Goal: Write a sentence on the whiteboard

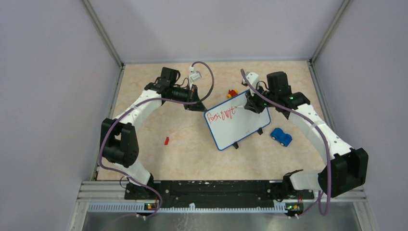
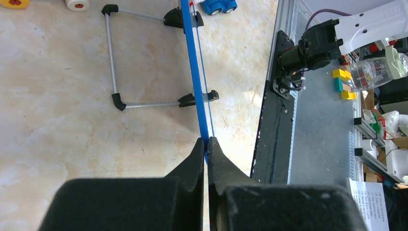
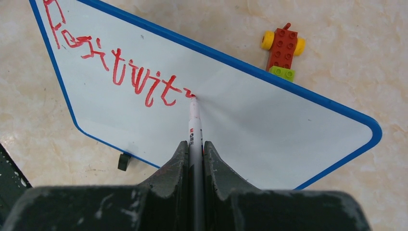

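Note:
The whiteboard (image 1: 239, 126), white with a blue rim, stands tilted on the table's middle right. In the left wrist view it shows edge-on as a blue rim (image 2: 194, 72), and my left gripper (image 2: 207, 142) is shut on that rim at the board's upper left corner (image 1: 206, 112). My right gripper (image 3: 195, 145) is shut on a thin white marker (image 3: 193, 122) whose red tip touches the board. The sentence (image 3: 115, 67) is one line of red scrawl, roughly "Positivit", ending at the tip. From above the right gripper (image 1: 250, 104) is at the board's far edge.
A blue toy car (image 1: 281, 136) lies right of the board. A small red brick vehicle with yellow wheels (image 3: 283, 47) sits just beyond the far edge. A red cap (image 1: 166, 140) lies to the left. The board's wire stand (image 2: 114, 57) is behind it.

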You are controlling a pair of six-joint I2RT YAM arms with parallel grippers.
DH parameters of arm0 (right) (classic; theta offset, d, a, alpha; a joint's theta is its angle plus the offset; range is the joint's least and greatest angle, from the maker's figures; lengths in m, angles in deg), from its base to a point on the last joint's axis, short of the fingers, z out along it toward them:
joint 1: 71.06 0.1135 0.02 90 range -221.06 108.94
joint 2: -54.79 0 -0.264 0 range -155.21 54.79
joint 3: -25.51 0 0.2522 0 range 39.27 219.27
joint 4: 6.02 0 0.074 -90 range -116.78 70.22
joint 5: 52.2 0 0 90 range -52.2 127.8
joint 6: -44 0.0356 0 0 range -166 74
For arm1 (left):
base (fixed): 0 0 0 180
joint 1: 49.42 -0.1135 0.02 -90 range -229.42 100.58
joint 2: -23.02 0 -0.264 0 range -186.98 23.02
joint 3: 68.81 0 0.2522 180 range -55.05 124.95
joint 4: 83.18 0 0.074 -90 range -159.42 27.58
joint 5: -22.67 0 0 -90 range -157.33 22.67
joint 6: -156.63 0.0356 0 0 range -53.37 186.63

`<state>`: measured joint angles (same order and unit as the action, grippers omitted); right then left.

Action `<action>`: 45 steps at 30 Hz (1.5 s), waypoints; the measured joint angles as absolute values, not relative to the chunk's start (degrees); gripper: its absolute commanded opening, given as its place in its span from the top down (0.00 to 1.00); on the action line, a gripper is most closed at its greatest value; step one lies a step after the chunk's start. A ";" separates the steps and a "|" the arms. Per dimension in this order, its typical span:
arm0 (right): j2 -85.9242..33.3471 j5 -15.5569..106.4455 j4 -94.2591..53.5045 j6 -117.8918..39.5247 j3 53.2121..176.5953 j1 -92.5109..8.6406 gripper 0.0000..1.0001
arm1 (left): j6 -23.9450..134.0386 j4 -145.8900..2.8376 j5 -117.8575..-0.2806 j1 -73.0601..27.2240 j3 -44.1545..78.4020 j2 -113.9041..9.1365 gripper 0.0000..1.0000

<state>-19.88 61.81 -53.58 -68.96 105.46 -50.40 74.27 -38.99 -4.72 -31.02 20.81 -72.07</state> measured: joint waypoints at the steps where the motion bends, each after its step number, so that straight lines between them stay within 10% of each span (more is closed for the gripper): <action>1: -19.90 61.64 -53.78 -68.96 105.81 -50.51 1.00 | 74.27 -38.96 -4.72 -31.02 20.81 -72.07 1.00; 45: -19.62 65.99 -55.88 -68.46 103.91 -47.38 1.00 | 74.55 -37.96 -5.03 -30.83 21.42 -72.20 1.00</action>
